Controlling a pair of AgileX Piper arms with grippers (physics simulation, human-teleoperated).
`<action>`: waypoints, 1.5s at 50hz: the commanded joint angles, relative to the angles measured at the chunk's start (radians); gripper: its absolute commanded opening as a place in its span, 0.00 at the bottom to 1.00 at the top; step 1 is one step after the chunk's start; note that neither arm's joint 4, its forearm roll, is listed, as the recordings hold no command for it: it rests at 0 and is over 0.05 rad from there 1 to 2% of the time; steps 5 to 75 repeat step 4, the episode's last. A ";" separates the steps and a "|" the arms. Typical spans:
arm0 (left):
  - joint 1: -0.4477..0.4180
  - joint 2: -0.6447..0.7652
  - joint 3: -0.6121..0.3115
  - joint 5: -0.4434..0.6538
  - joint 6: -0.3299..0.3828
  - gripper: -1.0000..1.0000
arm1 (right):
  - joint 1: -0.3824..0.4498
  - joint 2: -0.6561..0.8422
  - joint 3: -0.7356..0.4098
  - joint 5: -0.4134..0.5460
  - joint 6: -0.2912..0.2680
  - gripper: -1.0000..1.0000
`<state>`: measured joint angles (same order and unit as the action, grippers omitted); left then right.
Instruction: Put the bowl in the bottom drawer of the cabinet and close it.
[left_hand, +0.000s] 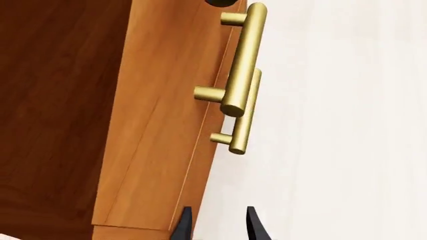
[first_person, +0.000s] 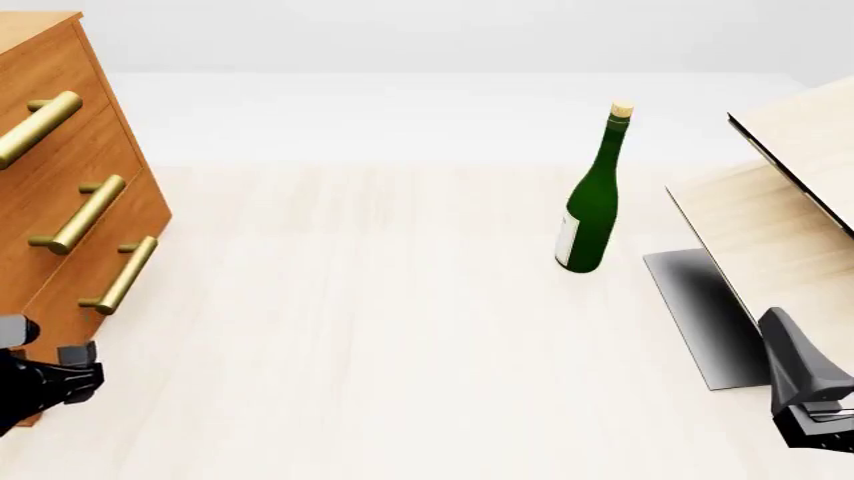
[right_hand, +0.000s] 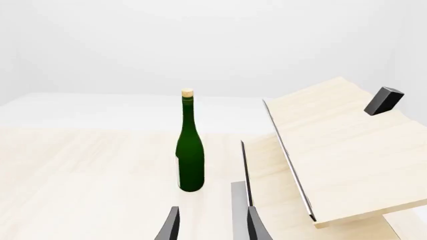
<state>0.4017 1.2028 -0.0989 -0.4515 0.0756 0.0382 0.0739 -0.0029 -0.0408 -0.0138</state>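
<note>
The bowl is out of view in all three views. The orange-brown cabinet (first_person: 54, 150) stands at the table's left edge, and all three of its drawers look shut. The bottom drawer (first_person: 60, 305) carries the lowest brass handle (first_person: 120, 275). My left gripper (first_person: 80, 375) hovers low beside the cabinet's near bottom corner. In the left wrist view the left gripper (left_hand: 219, 227) is open and empty, pointing along the cabinet front (left_hand: 160, 125) past two brass handles (left_hand: 241, 65). My right gripper (first_person: 787, 345) sits at the near right; the right wrist view shows the right gripper (right_hand: 212, 227) open and empty.
A tall green bottle (first_person: 591, 200) stands upright right of centre, straight ahead of the right gripper as the green bottle (right_hand: 189, 155). A pale light-wood slanted structure (first_person: 787, 200) with a grey base plate (first_person: 701, 320) fills the right side. A dark block (right_hand: 383, 100) rests on it.
</note>
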 joint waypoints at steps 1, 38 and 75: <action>0.074 -0.042 -0.031 0.004 0.087 1.00 | 0.000 0.000 0.000 0.000 0.000 1.00; 0.075 -0.049 -0.031 0.008 0.088 1.00 | 0.000 0.000 0.000 0.000 0.000 1.00; 0.075 -0.049 -0.031 0.008 0.088 1.00 | 0.000 0.000 0.000 0.000 0.000 1.00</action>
